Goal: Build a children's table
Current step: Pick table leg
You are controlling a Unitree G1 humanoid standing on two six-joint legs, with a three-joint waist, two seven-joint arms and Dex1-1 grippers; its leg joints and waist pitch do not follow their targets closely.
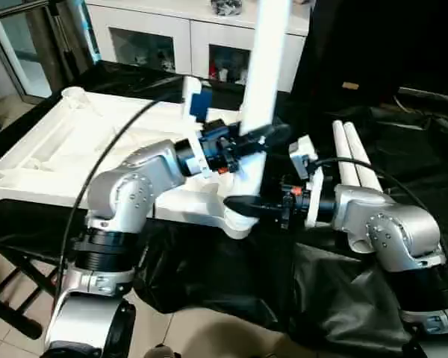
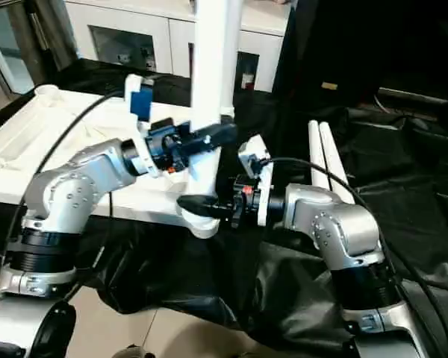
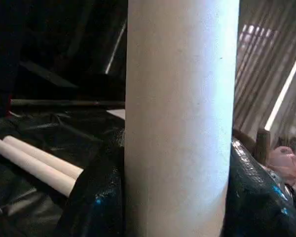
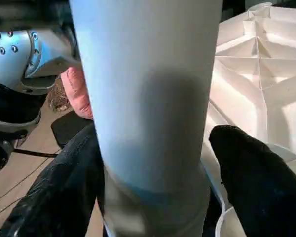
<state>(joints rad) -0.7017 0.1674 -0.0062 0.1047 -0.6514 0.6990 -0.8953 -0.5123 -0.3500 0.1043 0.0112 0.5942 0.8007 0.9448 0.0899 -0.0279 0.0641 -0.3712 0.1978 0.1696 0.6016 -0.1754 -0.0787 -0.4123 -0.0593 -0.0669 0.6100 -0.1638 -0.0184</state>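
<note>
The white tabletop (image 1: 60,149) lies ribbed side up on a black cloth. One white leg (image 1: 265,67) stands upright in its near right corner socket (image 1: 243,224). My left gripper (image 1: 265,142) is shut on this leg a little above the socket, both fingers (image 3: 96,197) pressed against its sides. My right gripper (image 1: 243,203) is open around the leg's base (image 4: 148,98) just above the socket. One of its fingers (image 4: 256,168) stands clear of the leg, and the tabletop's ribs (image 4: 256,74) show behind it.
Two more white legs (image 1: 355,160) lie side by side on the black cloth to the right of the tabletop. A white glass-fronted cabinet (image 1: 187,30) stands behind the work surface. The floor shows below the table's near edge.
</note>
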